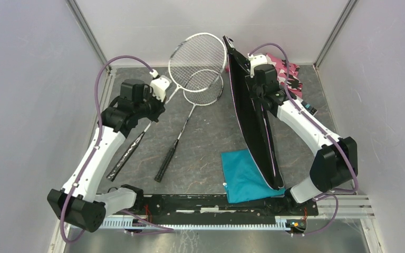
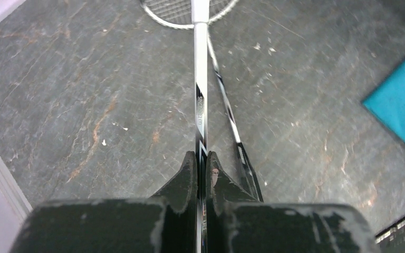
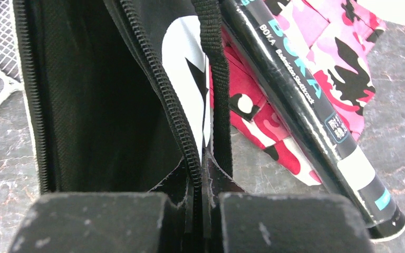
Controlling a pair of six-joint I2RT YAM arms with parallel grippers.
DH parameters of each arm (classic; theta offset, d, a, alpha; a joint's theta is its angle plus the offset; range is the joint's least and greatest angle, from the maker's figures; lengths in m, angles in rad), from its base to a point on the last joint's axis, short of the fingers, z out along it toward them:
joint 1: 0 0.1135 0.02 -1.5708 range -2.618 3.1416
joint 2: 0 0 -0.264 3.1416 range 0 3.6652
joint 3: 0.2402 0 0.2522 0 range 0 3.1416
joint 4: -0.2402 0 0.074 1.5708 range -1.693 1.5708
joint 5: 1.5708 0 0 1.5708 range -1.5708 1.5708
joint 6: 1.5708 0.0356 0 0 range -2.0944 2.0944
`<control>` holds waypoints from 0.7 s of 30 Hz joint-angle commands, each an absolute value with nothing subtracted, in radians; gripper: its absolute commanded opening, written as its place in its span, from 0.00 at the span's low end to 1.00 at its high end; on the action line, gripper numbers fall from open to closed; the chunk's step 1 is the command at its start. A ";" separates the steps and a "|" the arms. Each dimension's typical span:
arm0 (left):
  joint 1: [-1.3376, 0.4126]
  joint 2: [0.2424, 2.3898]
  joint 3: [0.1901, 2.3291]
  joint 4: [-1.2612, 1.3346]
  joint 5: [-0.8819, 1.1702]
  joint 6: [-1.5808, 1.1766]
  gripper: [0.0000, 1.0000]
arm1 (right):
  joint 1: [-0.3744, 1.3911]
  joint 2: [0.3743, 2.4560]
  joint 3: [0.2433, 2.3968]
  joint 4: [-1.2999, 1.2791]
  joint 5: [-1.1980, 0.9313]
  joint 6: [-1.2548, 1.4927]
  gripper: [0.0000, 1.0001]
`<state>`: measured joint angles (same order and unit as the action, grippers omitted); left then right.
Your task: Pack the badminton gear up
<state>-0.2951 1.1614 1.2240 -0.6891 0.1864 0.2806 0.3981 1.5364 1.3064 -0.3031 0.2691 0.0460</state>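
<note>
Grey stone tabletop (image 1: 211, 138) spreads beneath you. Your left gripper (image 2: 201, 161) clamps a racquet (image 2: 201, 95) by its shaft, left of the black bag (image 1: 247, 118). Your right gripper (image 3: 201, 169) pinches that upright bag's zipper edge.

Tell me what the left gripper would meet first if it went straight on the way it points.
Probably the table, just ahead: the left gripper, shut on a racquet, seems to tilt down towards it. Depth is unclear; the other racquet lies close beside that line.
</note>
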 commanded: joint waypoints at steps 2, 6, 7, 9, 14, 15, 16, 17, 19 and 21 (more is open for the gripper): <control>-0.403 1.095 1.207 -0.786 0.169 0.431 0.02 | 0.417 1.534 1.367 -0.258 0.400 0.112 0.00; -0.470 1.090 1.196 -0.805 0.102 0.449 0.02 | 0.452 1.538 1.379 -0.247 0.478 0.117 0.00; -0.488 1.095 1.195 -0.811 0.087 0.450 0.02 | 0.459 1.541 1.384 -0.246 0.495 0.118 0.00; -0.523 1.107 1.193 -0.816 0.027 0.451 0.02 | 0.470 1.547 1.393 -0.244 0.514 0.118 0.00; -0.591 1.140 1.186 -0.829 -0.070 0.449 0.02 | 0.487 1.564 1.421 -0.252 0.532 0.118 0.00; -0.602 1.147 1.184 -0.829 -0.089 0.449 0.02 | 0.490 1.566 1.424 -0.252 0.531 0.117 0.00; -0.615 1.159 1.185 -0.828 -0.106 0.447 0.02 | 0.492 1.568 1.424 -0.252 0.529 0.117 0.00; -0.629 1.170 1.188 -0.825 -0.115 0.442 0.02 | 0.496 1.569 1.424 -0.252 0.527 0.119 0.00; -0.653 1.203 1.195 -0.813 -0.143 0.425 0.02 | 0.504 1.574 1.421 -0.252 0.516 0.127 0.00; -0.687 1.251 1.213 -0.794 -0.179 0.404 0.02 | 0.514 1.583 1.423 -0.258 0.497 0.138 0.00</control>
<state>-0.6395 1.1908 1.1870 -0.8356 -0.0834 0.4145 0.4965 1.5730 1.3708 -0.3099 0.4892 0.1013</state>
